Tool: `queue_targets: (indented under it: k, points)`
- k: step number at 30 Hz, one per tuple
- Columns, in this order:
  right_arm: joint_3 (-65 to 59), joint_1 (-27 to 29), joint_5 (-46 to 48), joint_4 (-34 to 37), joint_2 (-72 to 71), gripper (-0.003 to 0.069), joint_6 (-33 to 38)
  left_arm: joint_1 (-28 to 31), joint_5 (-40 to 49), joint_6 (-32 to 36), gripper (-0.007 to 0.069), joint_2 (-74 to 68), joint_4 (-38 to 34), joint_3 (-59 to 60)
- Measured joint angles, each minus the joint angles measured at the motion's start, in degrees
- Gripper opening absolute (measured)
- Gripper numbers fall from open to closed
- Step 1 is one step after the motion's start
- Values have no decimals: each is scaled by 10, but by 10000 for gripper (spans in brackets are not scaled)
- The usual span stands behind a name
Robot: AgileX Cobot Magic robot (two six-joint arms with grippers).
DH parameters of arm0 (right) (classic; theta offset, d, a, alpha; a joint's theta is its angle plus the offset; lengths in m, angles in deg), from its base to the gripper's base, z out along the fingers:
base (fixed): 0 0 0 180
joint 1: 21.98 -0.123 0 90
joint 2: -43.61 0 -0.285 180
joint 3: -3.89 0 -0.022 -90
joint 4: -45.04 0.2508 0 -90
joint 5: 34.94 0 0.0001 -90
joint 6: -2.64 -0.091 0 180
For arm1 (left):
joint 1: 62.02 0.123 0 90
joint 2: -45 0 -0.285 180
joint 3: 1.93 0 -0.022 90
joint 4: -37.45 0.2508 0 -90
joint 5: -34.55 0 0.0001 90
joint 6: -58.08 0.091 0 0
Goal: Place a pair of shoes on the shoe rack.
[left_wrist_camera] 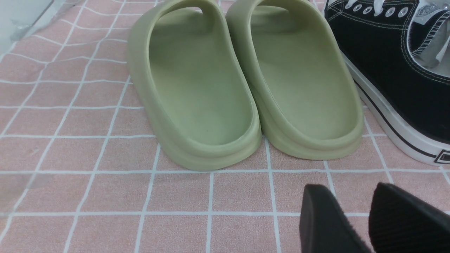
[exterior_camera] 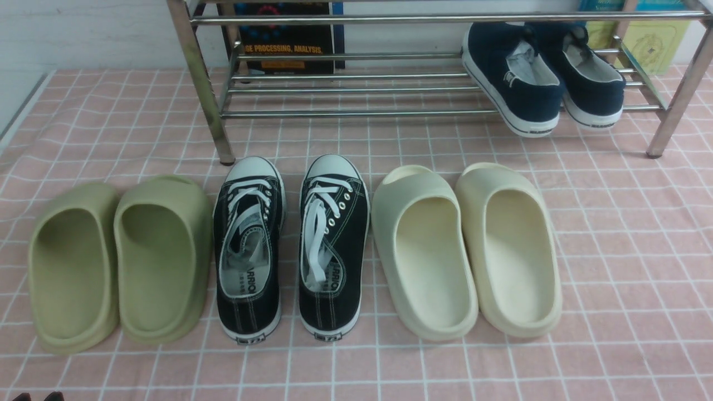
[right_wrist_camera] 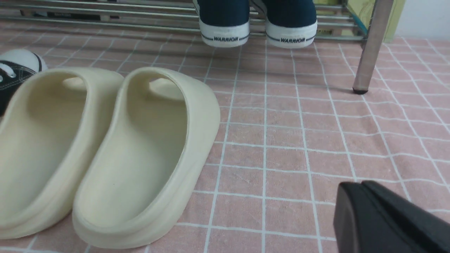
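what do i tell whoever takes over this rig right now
Left gripper: open, empty, low by the olive slides.
Right gripper: shut, empty, low by the cream slides.
Navy shoes: both on the rack, lower shelf, right end, heels hanging over the front rail.
Done: pair placed on the rack.
Left: nothing obvious; perhaps nudge the heels further in.
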Motion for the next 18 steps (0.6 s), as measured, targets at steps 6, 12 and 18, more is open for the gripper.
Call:
queue_targets:
  k: [6, 12, 18]
  points:
    - [0, 0, 69, 0, -171, 10, 0, 0, 0, 0, 237, 0, 3, 0]
    - [0, 6, 73, 0, -216, 16, 2, 0, 0, 0, 237, 0, 5, 0]
    - [0, 30, 73, 0, -216, 20, 2, 0, 0, 0, 237, 0, 6, 0]
